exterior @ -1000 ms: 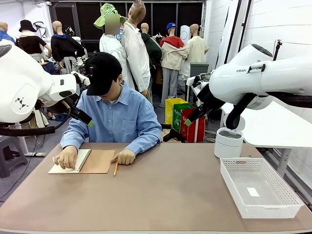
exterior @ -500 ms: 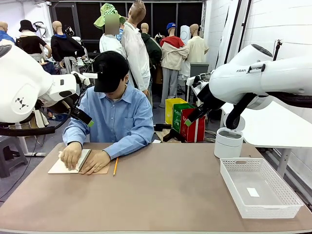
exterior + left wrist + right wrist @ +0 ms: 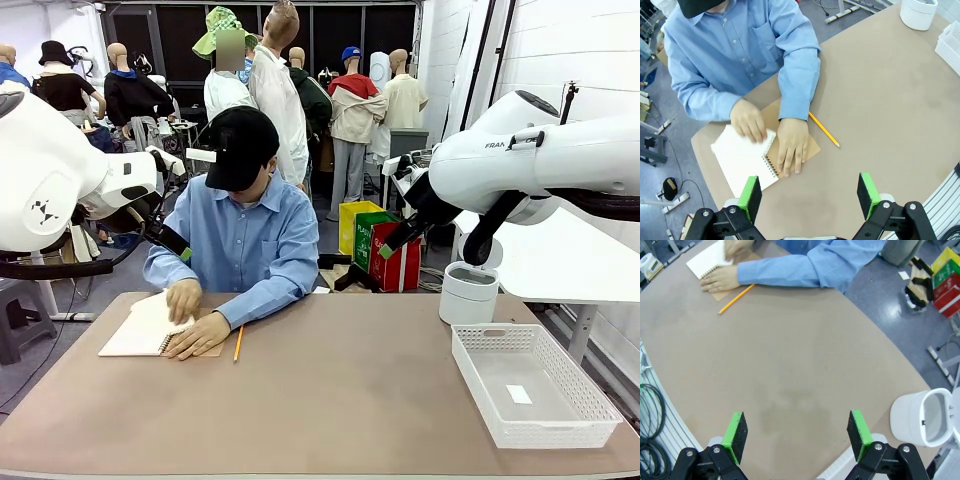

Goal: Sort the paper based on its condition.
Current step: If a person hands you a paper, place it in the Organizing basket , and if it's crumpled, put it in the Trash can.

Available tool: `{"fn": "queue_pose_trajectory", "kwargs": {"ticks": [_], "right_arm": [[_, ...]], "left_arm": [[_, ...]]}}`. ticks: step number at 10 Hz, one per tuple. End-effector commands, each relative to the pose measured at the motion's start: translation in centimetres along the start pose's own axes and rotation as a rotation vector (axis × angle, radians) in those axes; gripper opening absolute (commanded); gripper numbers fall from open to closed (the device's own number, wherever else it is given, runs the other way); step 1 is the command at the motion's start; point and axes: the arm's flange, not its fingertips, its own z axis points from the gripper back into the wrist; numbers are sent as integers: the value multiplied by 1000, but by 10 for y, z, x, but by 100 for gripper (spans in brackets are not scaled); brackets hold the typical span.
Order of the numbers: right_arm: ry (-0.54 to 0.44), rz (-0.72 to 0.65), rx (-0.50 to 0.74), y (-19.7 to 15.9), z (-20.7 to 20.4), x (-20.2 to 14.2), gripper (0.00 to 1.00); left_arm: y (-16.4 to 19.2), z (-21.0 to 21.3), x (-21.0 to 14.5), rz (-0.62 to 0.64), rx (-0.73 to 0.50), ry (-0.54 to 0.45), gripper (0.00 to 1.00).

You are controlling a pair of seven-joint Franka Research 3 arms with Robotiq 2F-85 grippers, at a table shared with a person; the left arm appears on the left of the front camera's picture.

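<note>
Fingers (image 3: 186, 253) of both arms hang clear of the brown counter (image 3: 340, 400) in the front view. The left gripper (image 3: 176, 246) is up above the spiral-bound notebook with tan cardboard cover (image 3: 118, 349), close by the person's blue sleeve. The right gripper (image 3: 393, 243) is high and well apart from the notebook, beyond the person. From this angle I cannot tell how wide either pair stands. The paper (image 3: 152, 312), a thin white sheet, lies on top of the notebook, lifted and curled under one hand (image 3: 183, 300) of the person, while the other hand (image 3: 197, 336) presses flat on the notebook's cover. A yellow pencil (image 3: 238, 343) lies just beside the notebook. A white mesh basket (image 3: 540, 432) and a white cylindrical bin (image 3: 468, 295) sit well apart from the notebook, past the pencil. In the left wrist view the left gripper's green-padded fingers are spread wide with nothing between them, hovering over the counter near the notebook; the sheet is bent up under the person's hand, apart from the fingers. In the right wrist view the right gripper's fingers are likewise spread wide and hold nothing, over bare counter well apart from the notebook, which shows at the far edge with the pencil beside it.
</note>
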Motion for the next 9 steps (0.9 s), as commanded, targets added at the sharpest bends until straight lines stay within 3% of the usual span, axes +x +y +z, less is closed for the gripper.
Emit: {"fn": "queue_pose_trajectory", "kwargs": {"ticks": [1,9], "right_arm": [[7,-1,-4,0,-2,0,100],[7,-1,-4,0,-2,0,100]], "left_arm": [[1,1,0,1,1,-2,100],[1,1,0,1,1,-2,100]]}}
